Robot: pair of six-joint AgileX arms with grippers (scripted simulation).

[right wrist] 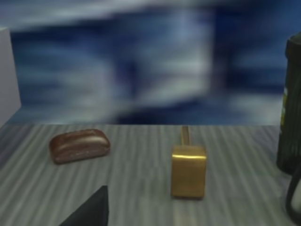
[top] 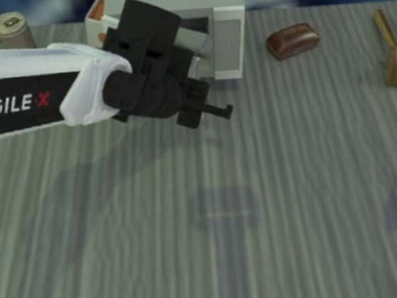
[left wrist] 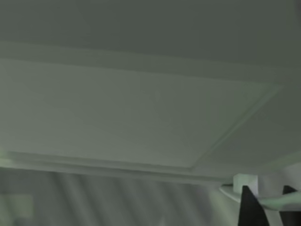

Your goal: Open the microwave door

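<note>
The striped grey table [top: 270, 205] carries all objects along its far edge. The microwave [top: 206, 12] stands at the far centre-left, its control strip [top: 228, 46] at its right side; the microwave door [left wrist: 141, 113] fills the left wrist view, its frame close before the camera. The left arm [top: 38, 92] reaches in from the left, its gripper [top: 206, 107] at the microwave's front; whether the jaws are parted cannot be told. Right of the microwave lie a brown bread loaf [top: 292, 40] and a brass-coloured mallet [top: 395, 57]. A white-and-orange box [top: 96, 23] and a can [top: 12, 30] stand to its left. The right gripper [right wrist: 91, 212] shows one dark fingertip only.
</note>
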